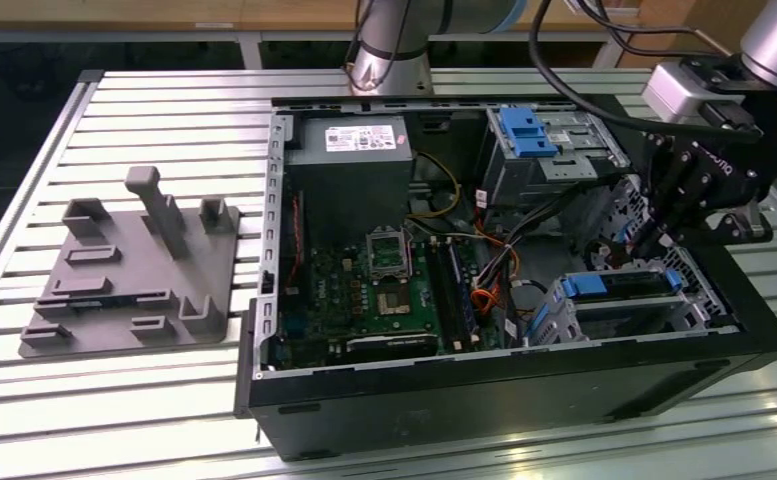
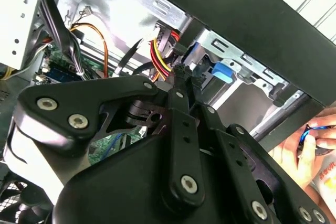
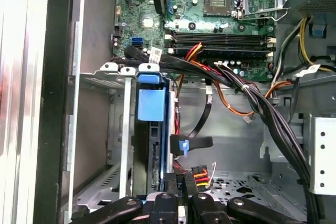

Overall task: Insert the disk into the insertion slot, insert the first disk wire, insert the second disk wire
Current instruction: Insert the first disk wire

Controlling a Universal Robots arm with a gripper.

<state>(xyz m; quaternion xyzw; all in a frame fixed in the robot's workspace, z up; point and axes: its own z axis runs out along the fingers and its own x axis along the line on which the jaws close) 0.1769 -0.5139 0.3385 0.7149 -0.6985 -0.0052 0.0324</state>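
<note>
The disk (image 1: 624, 284), in its blue caddy, lies inside the insertion slot (image 1: 558, 318), the low silver cage at the near corner of the open computer case on the exterior view's right. In the first wrist view the disk's blue handle (image 3: 148, 103) faces me with the connector edge below it. A black flat wire with a blue plug (image 3: 183, 146) hangs loose beside the disk. Red, yellow and black wires (image 3: 201, 171) end close by. My gripper (image 1: 646, 248) (image 2: 182, 70) (image 3: 181, 184) hangs just above the cage. Its fingers are together at those coloured wires; whether they pinch one is hidden.
A taller grey cage with a blue latch (image 1: 535, 130) stands at the back of the case. The motherboard (image 1: 388, 290) fills the middle and thick cable bundles (image 3: 252, 98) cross it. A grey fixture plate (image 1: 128, 275) lies on the exterior view's left. A hand (image 2: 307, 153) shows outside the case wall.
</note>
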